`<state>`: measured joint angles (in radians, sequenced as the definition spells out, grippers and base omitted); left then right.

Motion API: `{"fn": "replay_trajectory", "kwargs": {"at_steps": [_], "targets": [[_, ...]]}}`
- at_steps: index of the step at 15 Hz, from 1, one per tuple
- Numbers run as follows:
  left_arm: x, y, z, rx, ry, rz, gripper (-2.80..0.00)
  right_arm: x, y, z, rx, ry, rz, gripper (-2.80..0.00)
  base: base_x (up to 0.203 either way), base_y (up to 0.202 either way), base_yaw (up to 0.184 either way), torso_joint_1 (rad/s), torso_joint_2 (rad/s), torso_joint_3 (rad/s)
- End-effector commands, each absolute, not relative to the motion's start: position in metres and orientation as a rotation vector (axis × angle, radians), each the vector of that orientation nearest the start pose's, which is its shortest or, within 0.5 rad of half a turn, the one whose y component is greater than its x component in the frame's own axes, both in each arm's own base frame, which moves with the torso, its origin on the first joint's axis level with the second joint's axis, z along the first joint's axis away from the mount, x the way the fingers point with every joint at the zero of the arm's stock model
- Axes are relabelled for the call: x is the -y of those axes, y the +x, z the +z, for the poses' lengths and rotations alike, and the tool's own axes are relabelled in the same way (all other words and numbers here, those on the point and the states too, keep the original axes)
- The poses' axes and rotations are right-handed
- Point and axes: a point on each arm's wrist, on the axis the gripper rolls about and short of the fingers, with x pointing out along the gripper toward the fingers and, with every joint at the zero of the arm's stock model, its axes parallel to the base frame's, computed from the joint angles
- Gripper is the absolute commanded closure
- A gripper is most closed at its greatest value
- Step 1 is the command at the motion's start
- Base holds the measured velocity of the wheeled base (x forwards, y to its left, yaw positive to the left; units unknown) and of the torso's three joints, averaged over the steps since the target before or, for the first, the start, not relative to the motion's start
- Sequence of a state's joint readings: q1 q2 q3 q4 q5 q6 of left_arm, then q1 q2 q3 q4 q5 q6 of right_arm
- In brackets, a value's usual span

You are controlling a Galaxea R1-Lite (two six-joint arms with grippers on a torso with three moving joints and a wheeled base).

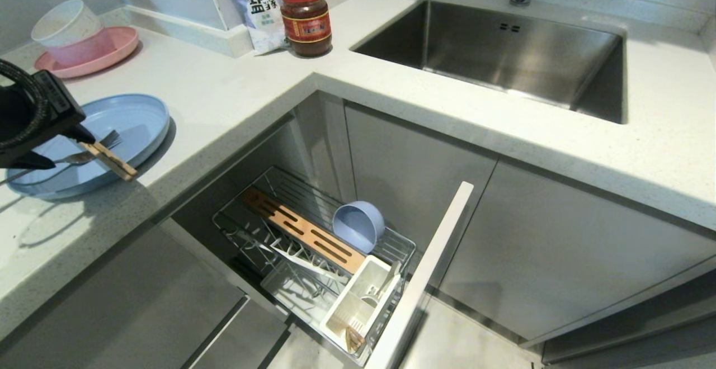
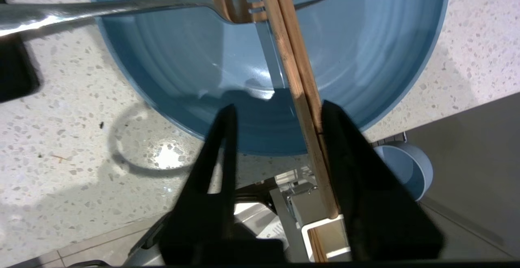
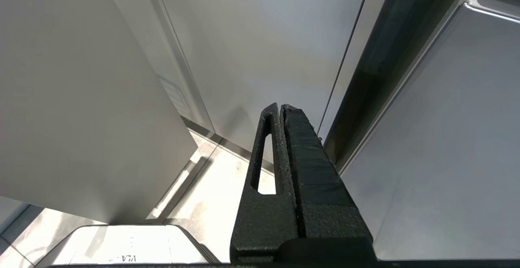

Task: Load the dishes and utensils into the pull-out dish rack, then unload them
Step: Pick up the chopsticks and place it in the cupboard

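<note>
Hanging low beside grey cabinet doors, the right gripper (image 3: 281, 107) has its jaws pressed together on nothing. The pull-out dish rack (image 1: 313, 246) stands drawn out below the counter (image 1: 235, 95), the bowl (image 1: 358, 225) on its side beside the wooden strip (image 1: 305, 229). Up on the counter, the left gripper (image 2: 276, 113) hovers at the plate (image 1: 140, 120) rim, jaws apart, the chopsticks (image 2: 296, 77) leaning against one finger (image 2: 357, 170) and crossing the fork (image 2: 227, 2) lying on the plate.

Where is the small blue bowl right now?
In the head view, the small blue bowl sits tilted in the pull-out dish rack, beside the wooden strip.
</note>
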<state>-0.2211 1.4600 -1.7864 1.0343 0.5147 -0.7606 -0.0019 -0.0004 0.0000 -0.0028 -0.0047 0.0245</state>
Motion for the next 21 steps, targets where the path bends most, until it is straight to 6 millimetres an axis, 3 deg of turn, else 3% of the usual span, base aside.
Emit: {"fn": "replay_trajectory", "kwargs": {"at_steps": [1, 12, 21], "targets": [[0.029, 0.182, 0.361, -0.516, -0.472, 0.518, -2.80, 0.000, -0.023, 0.075, 0.006, 0.025, -0.008, 0.00, 0.000, 0.000, 0.000, 0.000, 0.00, 0.000], [0.036, 0.206, 0.347, -0.555, -0.473, 0.529, -2.80, 0.000, -0.023, 0.075, 0.006, 0.025, -0.008, 0.00, 0.000, 0.000, 0.000, 0.000, 0.00, 0.000], [0.037, 0.214, 0.346, -0.542, -0.480, 0.526, -2.80, 0.000, -0.023, 0.075, 0.006, 0.025, -0.006, 0.00, 0.000, 0.000, 0.000, 0.000, 0.00, 0.000]]}}
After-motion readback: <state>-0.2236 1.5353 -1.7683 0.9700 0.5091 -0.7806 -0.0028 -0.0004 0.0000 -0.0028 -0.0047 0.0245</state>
